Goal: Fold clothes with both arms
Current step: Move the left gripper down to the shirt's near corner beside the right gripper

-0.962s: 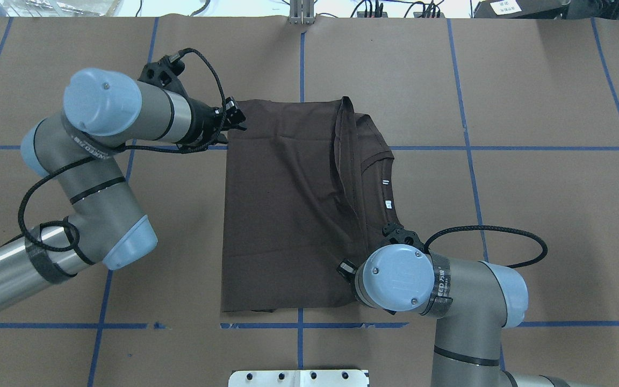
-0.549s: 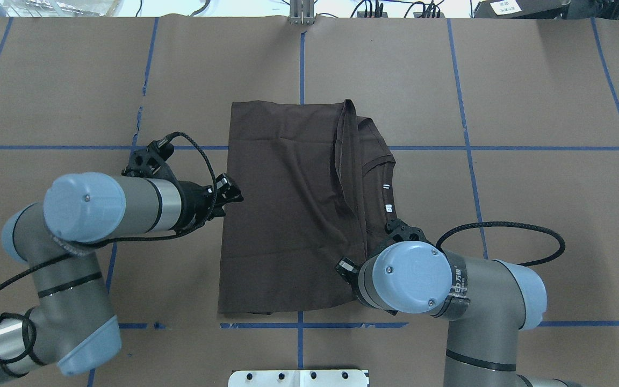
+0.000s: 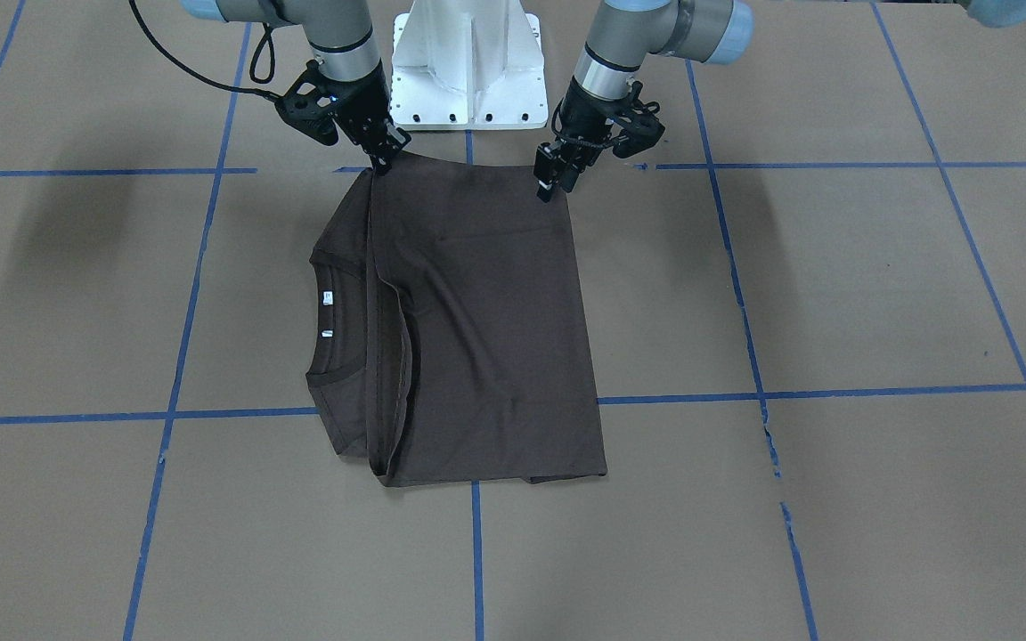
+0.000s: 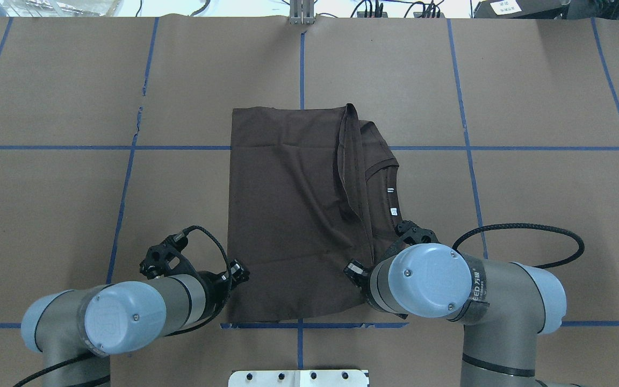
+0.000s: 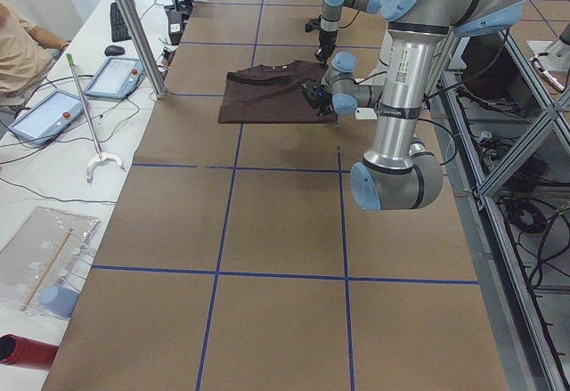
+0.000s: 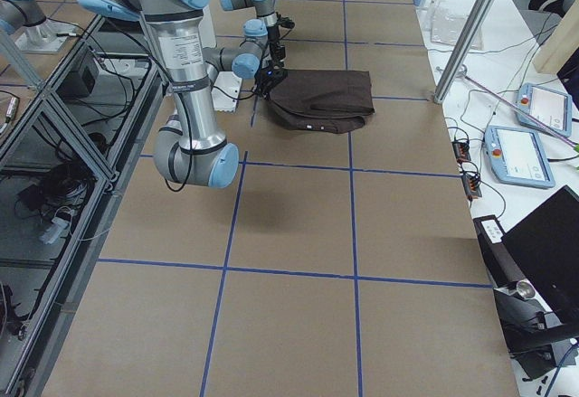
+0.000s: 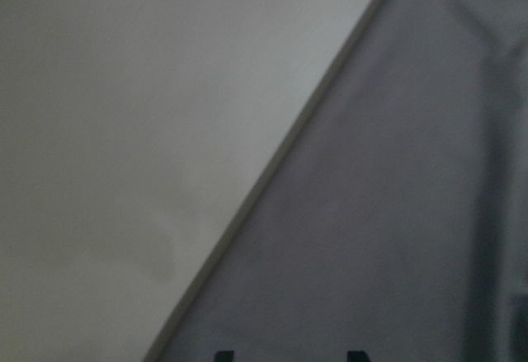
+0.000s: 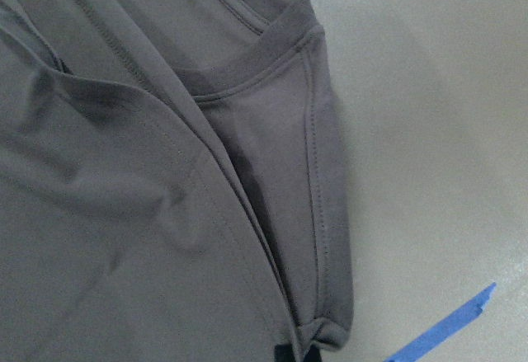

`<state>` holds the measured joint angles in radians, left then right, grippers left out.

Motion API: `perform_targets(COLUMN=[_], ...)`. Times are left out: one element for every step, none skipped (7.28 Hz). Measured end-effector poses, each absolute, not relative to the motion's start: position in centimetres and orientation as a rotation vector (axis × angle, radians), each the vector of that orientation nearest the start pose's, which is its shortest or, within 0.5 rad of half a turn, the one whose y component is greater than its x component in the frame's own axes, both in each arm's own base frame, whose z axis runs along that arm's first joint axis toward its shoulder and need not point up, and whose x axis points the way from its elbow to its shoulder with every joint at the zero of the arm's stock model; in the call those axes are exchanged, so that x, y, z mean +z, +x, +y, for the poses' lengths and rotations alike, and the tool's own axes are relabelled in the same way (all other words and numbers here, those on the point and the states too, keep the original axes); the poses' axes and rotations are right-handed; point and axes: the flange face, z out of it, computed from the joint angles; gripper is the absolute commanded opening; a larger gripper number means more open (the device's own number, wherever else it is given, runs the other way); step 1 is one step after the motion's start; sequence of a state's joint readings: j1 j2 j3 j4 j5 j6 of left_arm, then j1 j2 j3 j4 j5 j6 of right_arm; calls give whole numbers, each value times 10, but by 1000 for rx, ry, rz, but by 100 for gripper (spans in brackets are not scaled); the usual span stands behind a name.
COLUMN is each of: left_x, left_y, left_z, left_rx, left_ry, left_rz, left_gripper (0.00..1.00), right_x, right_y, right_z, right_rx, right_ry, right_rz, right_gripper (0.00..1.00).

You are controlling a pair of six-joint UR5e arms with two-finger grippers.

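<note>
The folded shirt (image 4: 288,215) lies in the middle of the table (image 4: 530,80), its near right corner lifted, with its collar (image 8: 272,57) toward the robot's right. From overhead, the right arm's own wrist hides its gripper. The front view shows the right gripper (image 3: 381,158) pinching the shirt's near collar-side corner. The left gripper (image 3: 556,181) is at the other near corner, and only its wrist camera shows its fingertips (image 7: 355,355) spread apart over the cloth.

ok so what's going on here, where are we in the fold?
A dark brown T-shirt lies partly folded on the table, collar toward the robot's right. The left end effector sits at the shirt's robot-side left corner, jaws apparently open. The right end effector is at the robot-side right corner, grip unclear.
</note>
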<state>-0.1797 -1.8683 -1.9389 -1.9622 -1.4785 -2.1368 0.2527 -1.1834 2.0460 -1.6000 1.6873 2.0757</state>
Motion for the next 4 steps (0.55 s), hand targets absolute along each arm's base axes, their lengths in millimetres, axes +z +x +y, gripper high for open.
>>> perform_targets(left_x=[292, 295, 296, 298], left_y=[543, 548, 550, 551], left_z=[-224, -213, -208, -206], left_rx=[-711, -701, -696, -695], left_ry=[-136, -142, -140, -137], left_rz=[1056, 1038, 1013, 994], left_gripper=[61, 61, 61, 60], right_x=[252, 252, 253, 252], right_y=[-509, -510, -510, -511], right_z=[-256, -256, -256, -255], right_rx=[663, 662, 661, 660], right_ry=[-218, -218, -219, -219], right_rz=[-826, -824, -823, -823], right_gripper=[0, 0, 0, 0])
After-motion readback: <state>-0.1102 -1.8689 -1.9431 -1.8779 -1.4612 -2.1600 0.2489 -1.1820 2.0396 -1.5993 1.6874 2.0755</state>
